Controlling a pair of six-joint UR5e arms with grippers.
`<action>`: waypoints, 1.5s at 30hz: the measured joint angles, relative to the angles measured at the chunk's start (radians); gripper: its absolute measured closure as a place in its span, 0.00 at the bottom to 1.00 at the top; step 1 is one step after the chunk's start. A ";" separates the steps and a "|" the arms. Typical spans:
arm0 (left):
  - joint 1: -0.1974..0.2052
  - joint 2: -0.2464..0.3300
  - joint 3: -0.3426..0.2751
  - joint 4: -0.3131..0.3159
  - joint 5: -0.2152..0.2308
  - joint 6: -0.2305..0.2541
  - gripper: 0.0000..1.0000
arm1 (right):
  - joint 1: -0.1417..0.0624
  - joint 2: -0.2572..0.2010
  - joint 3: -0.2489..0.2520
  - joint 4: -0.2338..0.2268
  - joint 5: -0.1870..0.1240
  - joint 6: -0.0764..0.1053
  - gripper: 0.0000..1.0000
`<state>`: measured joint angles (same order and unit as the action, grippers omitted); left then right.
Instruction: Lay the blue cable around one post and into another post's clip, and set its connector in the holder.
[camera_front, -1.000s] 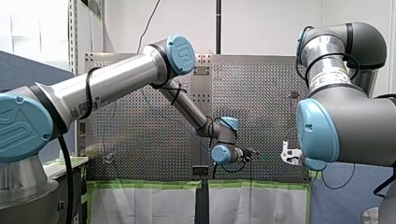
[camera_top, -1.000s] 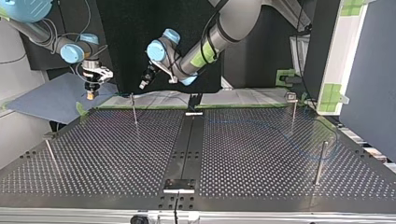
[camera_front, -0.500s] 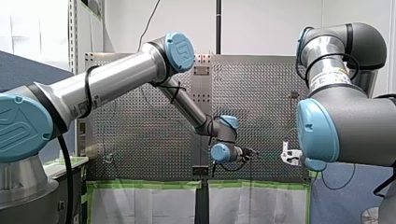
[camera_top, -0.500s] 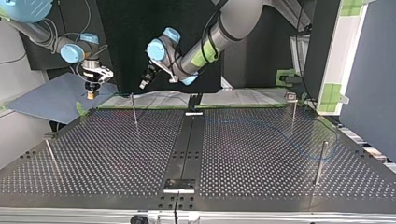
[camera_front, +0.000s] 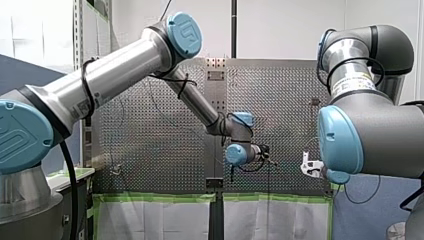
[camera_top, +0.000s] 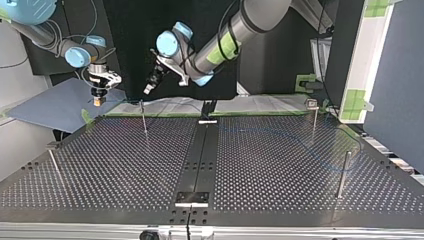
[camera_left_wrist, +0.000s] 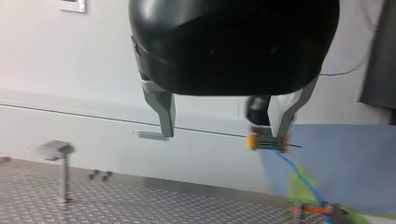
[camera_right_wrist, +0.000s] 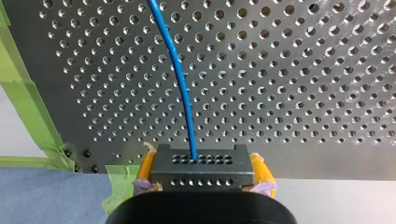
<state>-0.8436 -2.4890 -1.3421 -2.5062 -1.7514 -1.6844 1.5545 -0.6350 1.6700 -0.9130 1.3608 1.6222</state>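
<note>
Blue cable (camera_right_wrist: 180, 79) trails from its connector (camera_right_wrist: 202, 161), pinched in my right hand (camera_right_wrist: 204, 169) for routing; my left hand (camera_left_wrist: 224, 134) hangs wide, empty.

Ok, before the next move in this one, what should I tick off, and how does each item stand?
1. Right gripper holding connector: ok, clamped between yellow pads.
2. Left gripper free: ok, open and empty.
3. Grippers apart: ok, a gap shows between them in the top view.
4. Blue cable around a post: cannot tell, too faint on the table.
5. Connector set down: not ok, it is held off the table.
</note>
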 joint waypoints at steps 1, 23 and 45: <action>0.000 0.007 -0.007 0.007 -0.005 -0.007 0.00 | 0.000 0.000 0.000 0.000 0.000 0.002 1.00; 0.046 0.199 -0.199 0.199 -0.163 -0.086 0.00 | 0.003 0.005 0.000 -0.005 -0.009 0.036 1.00; 0.080 0.398 -0.398 0.344 -0.217 -0.060 0.00 | 0.003 0.009 0.000 -0.008 -0.009 0.038 1.00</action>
<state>-0.7638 -2.0914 -1.7400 -2.1624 -1.9683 -1.7441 1.5578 -0.6262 1.6701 -0.9211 1.3516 1.6600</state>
